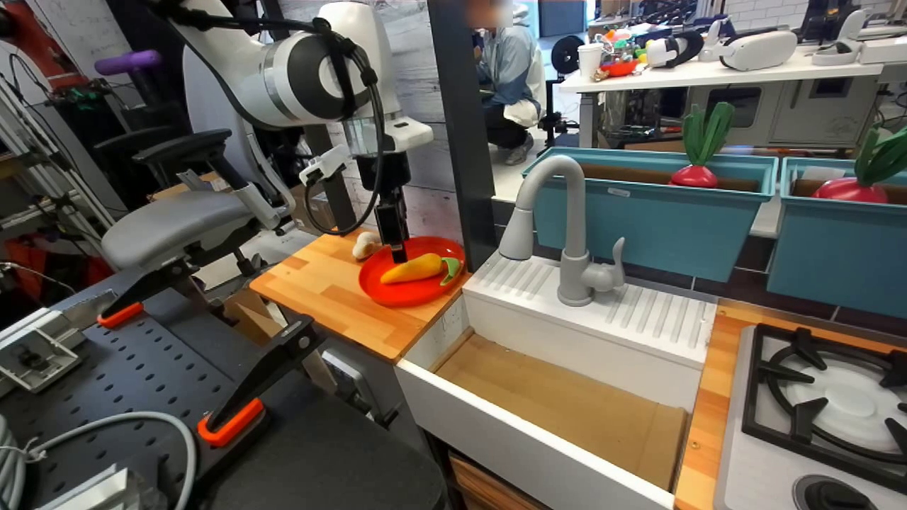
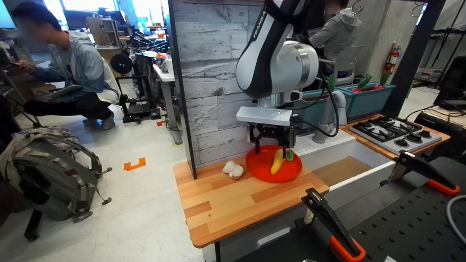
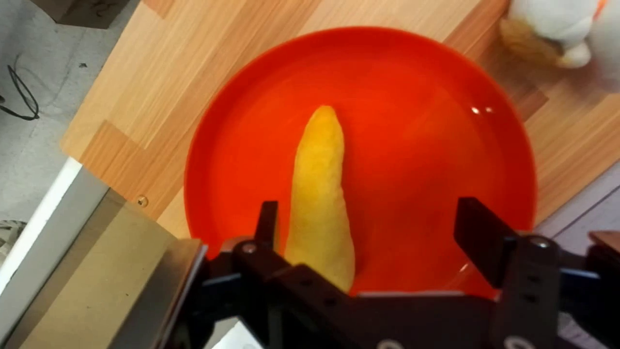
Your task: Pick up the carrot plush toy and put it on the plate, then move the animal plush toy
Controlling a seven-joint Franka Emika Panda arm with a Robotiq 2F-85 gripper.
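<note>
The carrot plush toy (image 1: pixel 414 269) lies on the red plate (image 1: pixel 439 246), its green tuft towards the plate's sink side. It also shows in an exterior view (image 2: pixel 277 163) and in the wrist view (image 3: pixel 317 194), where its tuft end is hidden behind the gripper. The animal plush toy, white with a brown patch, sits on the wooden counter beside the plate (image 2: pixel 233 170); it is partly cut off in the wrist view (image 3: pixel 552 34). My gripper (image 3: pixel 369 208) is open and empty above the plate (image 2: pixel 262 174). The carrot lies between the fingers' lines, nearer the left finger in the wrist view.
The wooden counter (image 2: pixel 233 203) ends at a white sink (image 1: pixel 567 397) with a grey faucet (image 1: pixel 570 227). A plank wall panel (image 2: pixel 214 80) and a dark post (image 1: pixel 464 127) stand close behind the plate. Clamps (image 1: pixel 258 379) sit on the nearby dark table.
</note>
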